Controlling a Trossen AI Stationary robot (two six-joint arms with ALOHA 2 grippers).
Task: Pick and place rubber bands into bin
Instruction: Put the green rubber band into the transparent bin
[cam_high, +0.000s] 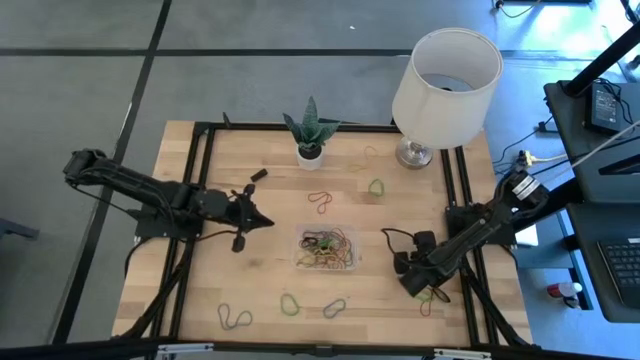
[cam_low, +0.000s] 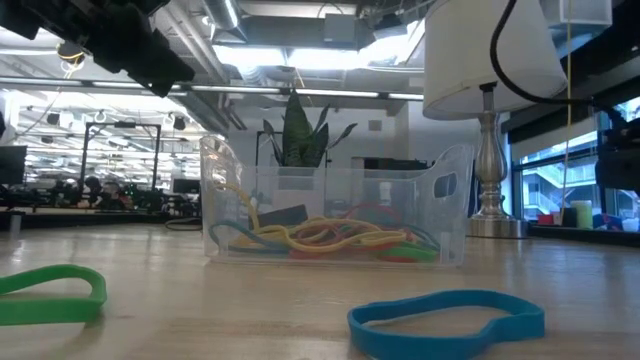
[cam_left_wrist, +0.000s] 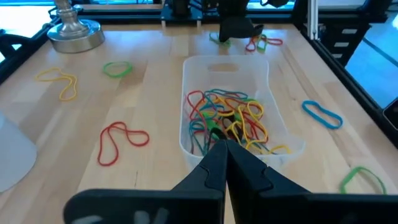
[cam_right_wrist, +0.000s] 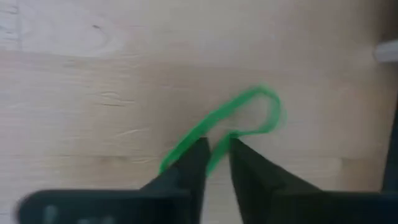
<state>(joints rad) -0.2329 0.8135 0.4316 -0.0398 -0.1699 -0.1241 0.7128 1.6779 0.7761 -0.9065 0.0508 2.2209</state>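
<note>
The task is sitting partway through. The bin (cam_high: 327, 250), near the middle of the table (cam_high: 200, 300), is already holding a tangled heap of rubber bands (cam_high: 326, 248) in red, yellow, green and blue. Plenty are lying loose around it: a red loop (cam_high: 321, 202) at about 12 o'clock from the bin, a green one (cam_high: 376, 187) at 1 o'clock, a pale one (cam_high: 369, 153) farther toward the lamp (cam_high: 446, 75), and three more along the near edge at 6 to 7 o'clock (cam_high: 290, 305).

The right gripper (cam_right_wrist: 214, 155) is working at 4 o'clock from the bin, low over a green band (cam_right_wrist: 249, 118); its jaws are standing narrowly apart, straddling one strand of the band, which is lying flat on the wood, so no lift is showing. The left gripper (cam_left_wrist: 225, 158) is hovering at 9 o'clock from the bin, fingers pressed together and carrying nothing.

Only the right wrist view is showing that straddle; from above, the arm is hiding the band almost wholly. The low view is alone in revealing how shallow the pile sits, with a green band (cam_low: 50, 295) and a blue band (cam_low: 450, 318) in front. The left wrist view is catching a small cluster (cam_left_wrist: 261, 42) by the right arm
</note>
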